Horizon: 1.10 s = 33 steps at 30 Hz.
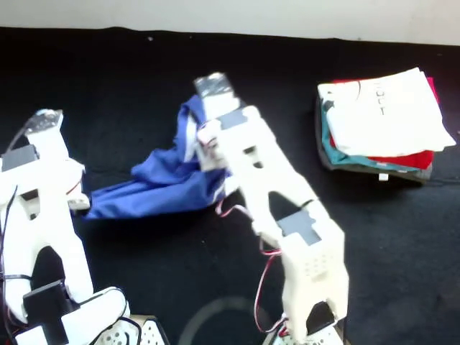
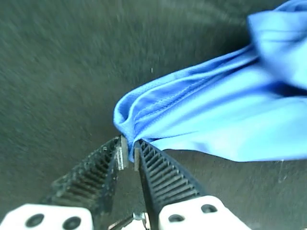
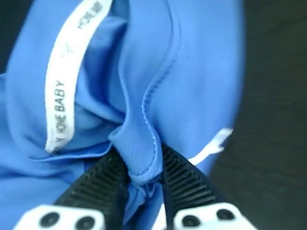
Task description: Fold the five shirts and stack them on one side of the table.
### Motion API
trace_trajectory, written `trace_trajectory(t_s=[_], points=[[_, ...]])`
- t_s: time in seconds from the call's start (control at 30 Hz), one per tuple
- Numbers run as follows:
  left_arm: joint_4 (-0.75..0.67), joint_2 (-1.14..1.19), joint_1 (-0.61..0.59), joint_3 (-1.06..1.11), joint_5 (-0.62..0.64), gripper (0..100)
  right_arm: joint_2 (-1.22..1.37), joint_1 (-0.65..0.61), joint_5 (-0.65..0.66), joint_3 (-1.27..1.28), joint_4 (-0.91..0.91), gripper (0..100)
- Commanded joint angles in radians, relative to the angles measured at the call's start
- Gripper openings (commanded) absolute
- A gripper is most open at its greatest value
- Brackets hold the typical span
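Note:
A blue shirt [image 1: 162, 180] lies bunched and stretched across the black table [image 1: 129, 86]. My left gripper [image 1: 80, 203] sits at its near-left corner. In the left wrist view the fingers [image 2: 153, 167] are pressed together, with the blue shirt's [image 2: 216, 124] gathered corner pinched at the tips of the left gripper [image 2: 128, 146]. My right gripper [image 1: 208, 144] holds the far end of the shirt lifted. Up close, the right gripper [image 3: 141, 167] is shut on a fold of the blue shirt [image 3: 144, 96] beside its white neck tape [image 3: 67, 86]. Folded shirts [image 1: 381, 118] are stacked at the far right.
The stack has a white shirt on top, with red, teal and grey ones under it. Bare black table lies between the stack and the blue shirt, and along the far edge. Both arm bases [image 1: 302, 287] stand at the near edge.

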Motion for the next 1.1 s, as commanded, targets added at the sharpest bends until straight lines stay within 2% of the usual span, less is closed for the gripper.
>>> trace_trajectory(t_s=[0.0,0.1,0.33,0.5,0.63,0.77,0.93,1.07], points=[[0.006,-0.010,-0.015,-0.127,-0.006,1,-0.163,0.068,0.063,-0.079,0.073,0.5],[0.032,-0.010,-0.013,-0.223,-0.006,1,-0.259,0.084,0.087,-0.084,0.133,0.5],[0.261,-0.005,0.018,-0.492,-0.006,1,-0.420,0.114,0.081,-0.079,0.246,0.5],[0.339,-0.002,0.091,-0.478,-0.008,1,-0.424,0.114,0.080,-0.056,0.328,0.5],[0.339,-0.002,0.151,-0.361,-0.008,1,-0.430,0.113,0.080,0.156,0.289,0.6],[0.282,-0.002,0.185,-0.220,-0.008,1,-0.469,0.127,0.080,0.426,0.127,1.5],[0.153,-0.002,0.185,-0.047,-0.008,1,-0.699,0.125,0.089,0.702,-0.010,15.2],[0.087,-0.002,0.185,0.039,-0.009,1,-0.931,0.127,0.130,0.786,-0.016,17.0]])
